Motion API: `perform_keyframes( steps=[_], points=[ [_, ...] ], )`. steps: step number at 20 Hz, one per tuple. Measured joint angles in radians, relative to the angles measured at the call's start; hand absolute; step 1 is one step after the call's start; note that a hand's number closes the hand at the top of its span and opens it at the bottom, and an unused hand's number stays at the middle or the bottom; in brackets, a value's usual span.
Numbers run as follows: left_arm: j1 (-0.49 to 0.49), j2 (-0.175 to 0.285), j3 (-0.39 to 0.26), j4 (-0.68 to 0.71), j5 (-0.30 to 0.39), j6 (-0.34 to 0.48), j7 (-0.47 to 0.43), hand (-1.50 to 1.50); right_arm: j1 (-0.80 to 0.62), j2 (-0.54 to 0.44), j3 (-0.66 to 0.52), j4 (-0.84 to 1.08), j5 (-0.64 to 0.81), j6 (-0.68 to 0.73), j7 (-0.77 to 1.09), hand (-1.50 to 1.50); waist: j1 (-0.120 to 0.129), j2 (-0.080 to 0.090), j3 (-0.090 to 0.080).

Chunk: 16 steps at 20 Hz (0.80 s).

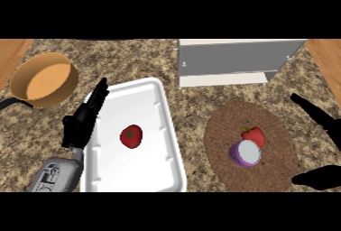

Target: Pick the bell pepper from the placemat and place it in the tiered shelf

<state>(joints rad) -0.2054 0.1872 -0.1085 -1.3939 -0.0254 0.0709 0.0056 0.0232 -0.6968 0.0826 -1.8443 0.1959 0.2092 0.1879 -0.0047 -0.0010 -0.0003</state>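
On the speckled granite bench (pixel 194 115), a small glossy red pepper (pixel 254 134) lies on the round woven brown placemat (pixel 225 131) near the right edge, touching a purple container with a whitish lid, while the flat-panelled grey shelf (pixel 233 58) stands at the far edge. The left hand (pixel 83 119) lies with fingers straight along the left rim of a smooth white tray (pixel 136 173) carrying a tomato (pixel 131 136). The right hand (pixel 318 118), at the right edge beside the placemat, is spread wide, holding nothing.

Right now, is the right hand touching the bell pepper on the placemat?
Apart. The head view shows a strip of bare placemat between the open right hand and the bell pepper.
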Motion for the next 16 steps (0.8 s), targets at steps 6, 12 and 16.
perform_keyframes(
  steps=[6, 12, 16],
  points=[
    [0.023, -0.036, -0.013, -0.033, -0.038, 0.005, 0.018, 0.0, 0.008, 0.081, -0.013, -0.039, 0.064, 0.037, 0.052, -1.5, 0.002, 0.0, 0.0],
    [-0.012, -0.061, 0.015, 0.006, -0.056, -0.007, 0.011, 0.0, -0.022, 0.17, -0.023, 0.008, 0.145, 0.071, 0.047, -1.5, 0.003, 0.001, 0.0],
    [-0.014, -0.058, 0.035, -0.002, -0.065, -0.023, 0.017, 0.0, -0.02, 0.214, -0.029, 0.037, 0.208, 0.081, 0.026, -1.5, 0.003, 0.001, 0.0]
  ],
)
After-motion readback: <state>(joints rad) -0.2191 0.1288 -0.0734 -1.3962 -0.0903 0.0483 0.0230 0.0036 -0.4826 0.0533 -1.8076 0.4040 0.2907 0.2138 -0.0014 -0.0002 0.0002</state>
